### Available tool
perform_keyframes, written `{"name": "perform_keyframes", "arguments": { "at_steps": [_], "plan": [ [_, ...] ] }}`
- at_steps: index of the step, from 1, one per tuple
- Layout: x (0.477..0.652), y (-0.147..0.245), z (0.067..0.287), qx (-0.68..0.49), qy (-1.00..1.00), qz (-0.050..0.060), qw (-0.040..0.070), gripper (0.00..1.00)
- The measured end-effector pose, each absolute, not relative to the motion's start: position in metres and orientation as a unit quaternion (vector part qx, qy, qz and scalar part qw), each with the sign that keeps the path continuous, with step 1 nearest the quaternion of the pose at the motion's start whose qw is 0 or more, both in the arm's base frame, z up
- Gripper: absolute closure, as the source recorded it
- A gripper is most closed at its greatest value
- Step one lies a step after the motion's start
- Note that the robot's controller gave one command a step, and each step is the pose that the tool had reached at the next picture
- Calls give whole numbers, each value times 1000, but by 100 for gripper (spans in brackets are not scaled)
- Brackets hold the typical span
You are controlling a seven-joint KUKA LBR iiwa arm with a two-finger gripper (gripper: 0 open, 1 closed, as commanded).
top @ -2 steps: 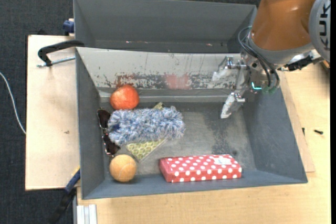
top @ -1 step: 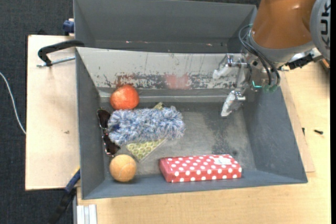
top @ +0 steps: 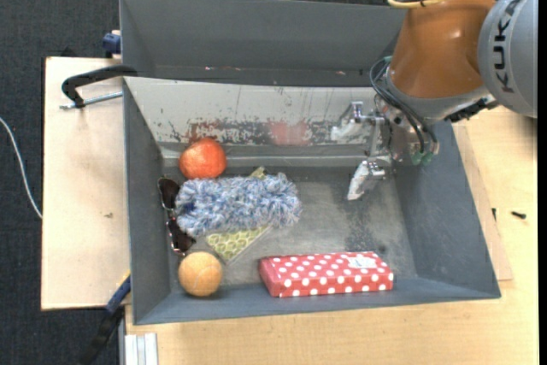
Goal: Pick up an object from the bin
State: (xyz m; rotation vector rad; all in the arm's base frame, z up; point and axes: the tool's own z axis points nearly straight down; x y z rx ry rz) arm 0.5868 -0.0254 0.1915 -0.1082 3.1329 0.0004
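My gripper (top: 355, 154) hangs over the bare floor in the right half of the bin, near the back wall. Its two fingers stand apart, open, with nothing between them. The nearest loose thing is a fluffy blue and white cloth (top: 239, 201), to the gripper's left. A red box with white dots (top: 326, 274) lies flat against the front wall, below the gripper. Neither touches the fingers.
A red-orange apple (top: 203, 159) sits at the back left and an orange ball (top: 201, 273) in the front left corner. Dark sunglasses (top: 171, 214) lie along the left wall. A yellow-green netted piece (top: 235, 241) pokes out from under the cloth.
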Motion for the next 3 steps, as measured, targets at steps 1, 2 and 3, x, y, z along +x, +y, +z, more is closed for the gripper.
{"name": "perform_keyframes", "arguments": {
  "at_steps": [1,2,3],
  "plan": [
    [592,3,127,-38,999,0,2,0],
    [584,64,79,-94,996,-1,4,100],
    [584,64,79,-95,996,-1,4,100]
  ]
}}
